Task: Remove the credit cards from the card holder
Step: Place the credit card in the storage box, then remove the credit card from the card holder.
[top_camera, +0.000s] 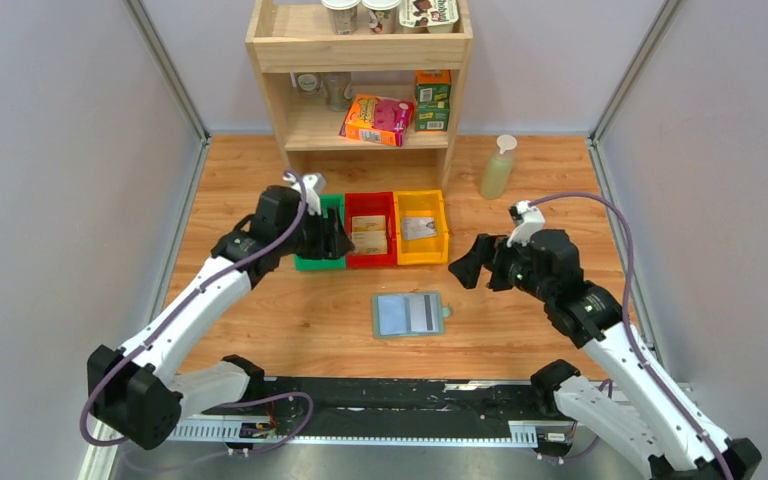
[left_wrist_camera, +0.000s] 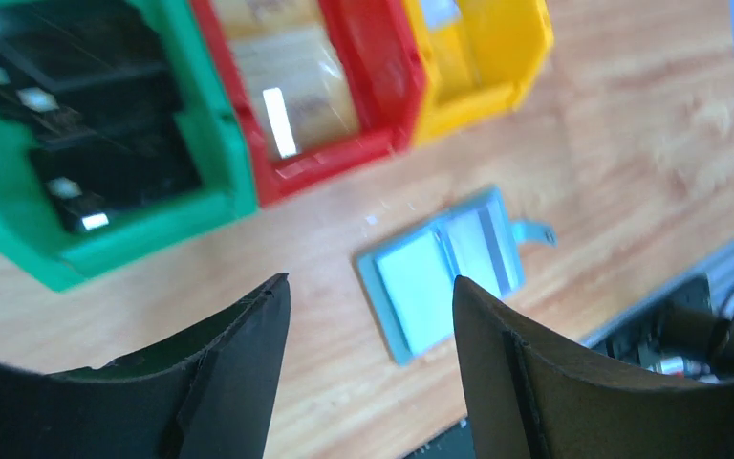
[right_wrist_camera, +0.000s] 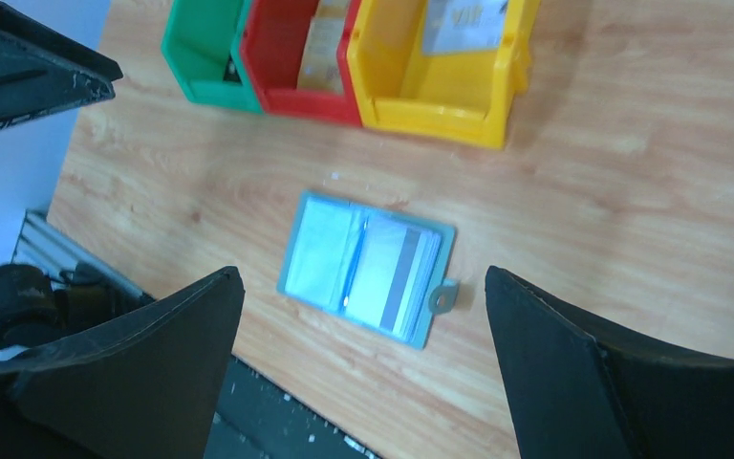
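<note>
- The card holder (top_camera: 407, 314) lies open and flat on the wooden surface (top_camera: 300, 320), in front of the three bins and between the two arms.
- The pale blue-grey inside of the holder faces up. Its small closure tab (right_wrist_camera: 444, 296) sticks out on the right edge.
- Credit cards: one pale card with a dark stripe (right_wrist_camera: 403, 277) sits in the right half of the holder. Whether more lie under it cannot be told.
- The green bin (left_wrist_camera: 210, 124) holds dark flat cards (left_wrist_camera: 105, 167). The red bin (top_camera: 371, 262) holds pale cards, and the yellow bin (top_camera: 421, 258) holds one pale card.
- The left gripper (top_camera: 340, 238) overlaps the green bin in the top view. Its jaws are spread, with nothing between them.
- The right gripper (top_camera: 468, 262) is above the surface, to the right of the yellow bin and behind and to the right of the holder. Its jaws are spread wide and empty.
- Neither gripper touches the holder.
- A wooden shelf (top_camera: 360, 52) with boxes and cups stands behind the bins. A pale bottle (top_camera: 497, 168) stands to its right.
</note>
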